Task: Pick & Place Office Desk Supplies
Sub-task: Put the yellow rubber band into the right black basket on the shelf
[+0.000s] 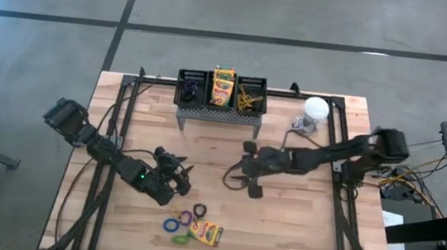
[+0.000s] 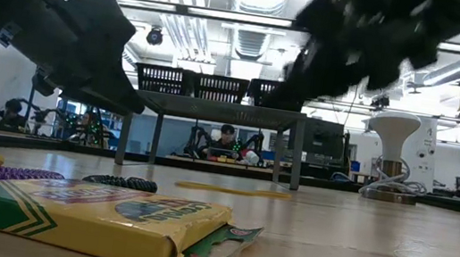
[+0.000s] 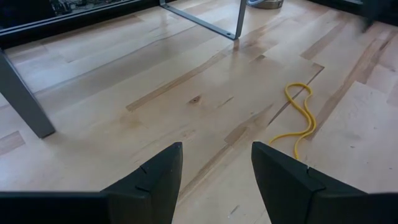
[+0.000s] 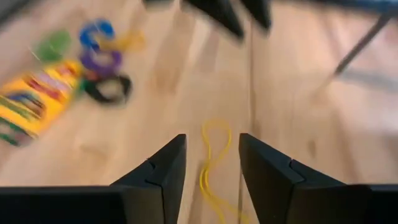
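Observation:
A thin yellow elastic loop [image 1: 232,177] lies flat on the table's middle. My right gripper [image 1: 244,180] hovers over it, open, with its fingers on either side of the loop [image 4: 211,163]. My left gripper [image 1: 182,179] is open to the loop's left, and the loop [image 3: 300,118] lies ahead of it. A yellow-and-green crayon box [image 1: 205,234] lies flat near the near edge beside blue [image 1: 171,224], purple [image 1: 186,218], black [image 1: 199,211] and green [image 1: 181,239] loops. Three black mesh bins [image 1: 192,87] sit on the stand. The middle bin holds a crayon box [image 1: 222,86], the right bin holds yellow loops [image 1: 248,101].
The grey perforated stand [image 1: 218,114] stands near the far edge on thin legs [image 3: 239,18]. A white round-topped object [image 1: 316,109] with a cable stands to its right. Dark frame rails [image 1: 120,122] run along both table sides. Bare wood lies right of the yellow loop.

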Tool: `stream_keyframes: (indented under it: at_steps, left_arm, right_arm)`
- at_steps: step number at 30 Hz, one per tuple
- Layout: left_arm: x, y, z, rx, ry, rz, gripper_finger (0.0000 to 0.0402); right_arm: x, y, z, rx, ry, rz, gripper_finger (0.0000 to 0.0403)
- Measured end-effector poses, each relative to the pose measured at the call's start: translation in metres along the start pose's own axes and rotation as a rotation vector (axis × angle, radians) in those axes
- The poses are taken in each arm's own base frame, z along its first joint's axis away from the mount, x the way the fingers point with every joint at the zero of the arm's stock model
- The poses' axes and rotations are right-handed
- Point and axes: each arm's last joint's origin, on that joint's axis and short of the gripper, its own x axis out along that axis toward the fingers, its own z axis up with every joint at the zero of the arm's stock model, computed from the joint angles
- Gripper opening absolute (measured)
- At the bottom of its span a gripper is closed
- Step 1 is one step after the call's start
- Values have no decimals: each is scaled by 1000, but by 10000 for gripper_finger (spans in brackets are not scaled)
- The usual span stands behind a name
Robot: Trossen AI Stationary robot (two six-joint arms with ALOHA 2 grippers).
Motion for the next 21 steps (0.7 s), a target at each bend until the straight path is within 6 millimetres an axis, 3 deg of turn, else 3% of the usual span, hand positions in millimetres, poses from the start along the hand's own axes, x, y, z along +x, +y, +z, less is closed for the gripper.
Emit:
stream_keyframes:
  at_steps: [7,11,15,21]
  left_arm:
    - [0,0,0,-1,0,0,197]
    - [0,0,0,0,0,0,197]
    - [0,0,0,0,0,1,197]
    - [0,0,0,0,0,0,197]
  right_arm:
    - [46,-9,-44,17,129,-13,184]
    - [61,-11,-56,-10,162,13,183]
    - [69,-11,-58,-16,170,91,155]
    - [70,-10,-59,-12,266,131,71]
